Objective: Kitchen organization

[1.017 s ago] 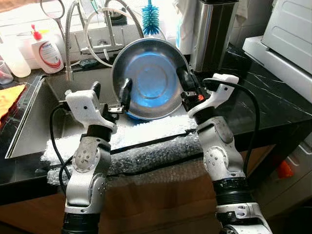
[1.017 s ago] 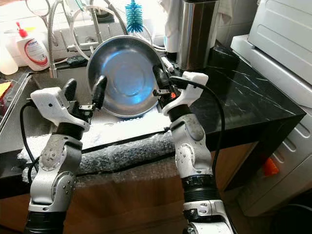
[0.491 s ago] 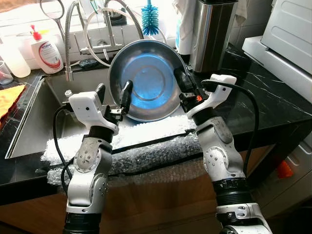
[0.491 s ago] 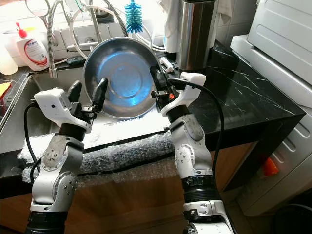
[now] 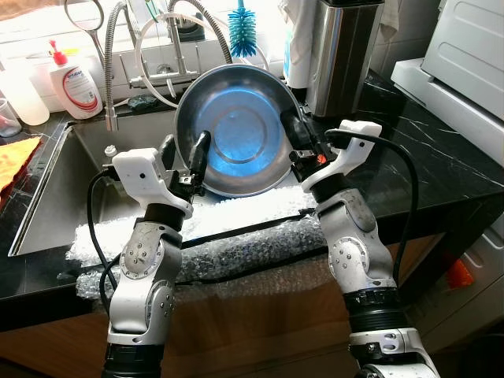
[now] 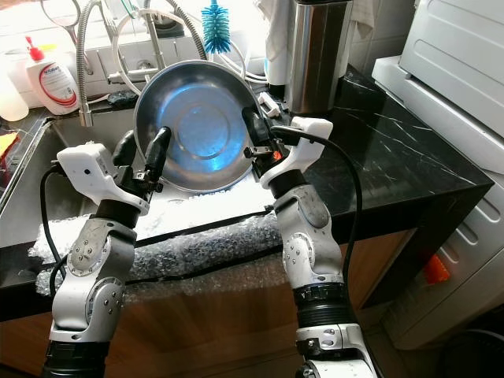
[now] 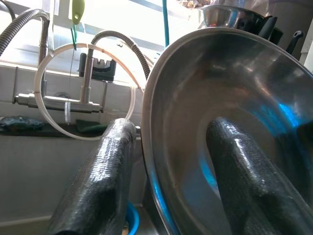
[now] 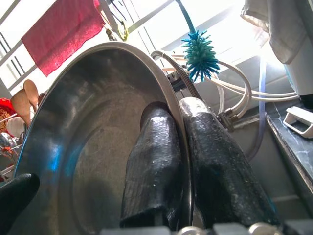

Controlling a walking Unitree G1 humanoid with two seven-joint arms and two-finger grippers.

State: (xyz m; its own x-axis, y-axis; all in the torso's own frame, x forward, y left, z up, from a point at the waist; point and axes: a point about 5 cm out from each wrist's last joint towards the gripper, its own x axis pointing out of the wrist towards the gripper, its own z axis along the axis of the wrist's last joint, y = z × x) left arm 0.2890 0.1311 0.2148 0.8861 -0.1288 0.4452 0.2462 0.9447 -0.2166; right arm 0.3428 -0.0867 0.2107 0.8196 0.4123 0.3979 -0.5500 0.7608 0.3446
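**Two grippers, one steel bowl over the sink**

Two grippers share one load here. Farthest left, a soap bottle [image 5: 72,85] stands on the counter behind the sink [image 5: 55,193], well apart from the work. Next comes the left gripper [image 5: 183,154], raised over the basin; its fingers straddle the left rim of the steel bowl [image 5: 236,130], one finger [image 7: 100,186] behind the wall and one inside. The wrist view shows a gap between the outer finger and the metal, so this hand looks spread around the rim rather than clamped on it.

The bowl itself is tipped up on edge, hollow side facing the robot, held above the near edge of the sink and the strip of bubble wrap [image 5: 236,240] lying along the counter front. A blue bottle brush [image 5: 242,31] stands behind it by the tap hoses.

On the right rim, the right gripper [image 6: 253,132] is pinched tight, with fingers [image 8: 151,161] pressed on both faces of the thin wall.

The risk, as judged, lies in that lopsided hold: smooth metal gripped firmly on one side only could pivot or slip, dropping into the basin or swinging back against the hoses. Mismatched arm motion could wrench the rim free.
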